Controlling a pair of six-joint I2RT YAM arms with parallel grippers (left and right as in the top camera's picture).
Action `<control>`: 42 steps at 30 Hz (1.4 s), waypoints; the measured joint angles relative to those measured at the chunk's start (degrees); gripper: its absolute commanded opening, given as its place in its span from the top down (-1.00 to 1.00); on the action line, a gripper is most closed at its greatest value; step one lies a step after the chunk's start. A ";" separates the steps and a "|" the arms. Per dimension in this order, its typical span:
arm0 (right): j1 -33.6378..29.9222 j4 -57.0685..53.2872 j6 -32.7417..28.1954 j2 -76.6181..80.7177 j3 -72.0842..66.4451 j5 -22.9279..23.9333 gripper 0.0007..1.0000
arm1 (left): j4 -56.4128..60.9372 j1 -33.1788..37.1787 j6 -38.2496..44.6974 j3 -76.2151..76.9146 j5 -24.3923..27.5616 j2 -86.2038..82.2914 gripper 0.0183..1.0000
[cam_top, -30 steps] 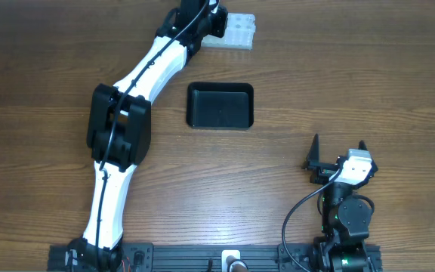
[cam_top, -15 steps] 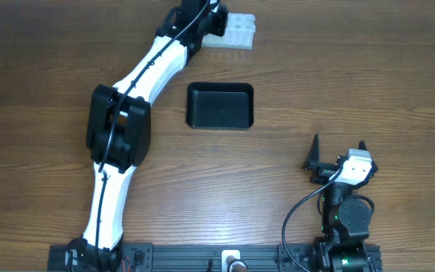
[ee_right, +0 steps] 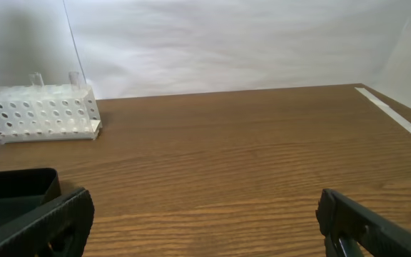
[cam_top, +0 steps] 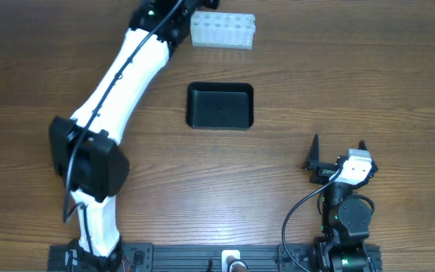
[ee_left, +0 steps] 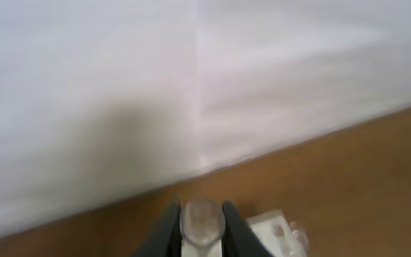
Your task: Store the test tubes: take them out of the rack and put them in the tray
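A clear test tube (ee_left: pixel 203 220) sits between the fingers of my left gripper (ee_left: pixel 203 230), which is shut on it and lifted above the table, with the back wall behind. The left arm (cam_top: pixel 138 53) stretches to the table's far edge, its wrist just left of the white perforated rack (cam_top: pixel 223 32). Two tubes (ee_right: pixel 73 78) stand up from the rack (ee_right: pixel 40 114) in the right wrist view. The black tray (cam_top: pixel 220 105) lies mid-table, nothing visible inside. My right gripper (cam_top: pixel 337 155) stands open near its base, holding nothing.
Bare wooden table stretches around the tray and rack. A white wall (ee_right: pixel 227 43) rises right behind the rack at the table's far edge. The tray lies well to the left of the right gripper.
The left arm has swung left and lifted off the rack's left end, carrying a tube; the whole rack now shows. The right arm has not moved.
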 measured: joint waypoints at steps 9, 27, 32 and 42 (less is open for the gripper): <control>0.00 0.00 0.00 0.00 0.00 0.00 -0.98 | -29.99 -4.90 -17.59 -0.94 -5.03 -3.08 0.95; 0.00 0.00 -0.04 0.00 0.00 0.00 -0.99 | -23.30 -9.79 -33.99 -22.01 -12.92 -2.89 0.95; 0.00 0.00 0.00 0.00 0.00 0.00 -0.98 | -22.32 -9.79 -34.21 -22.01 -13.62 -1.97 0.92; 0.00 0.00 -0.02 0.00 0.02 0.00 -0.98 | -21.92 -9.86 -34.23 -22.01 -13.81 1.49 0.89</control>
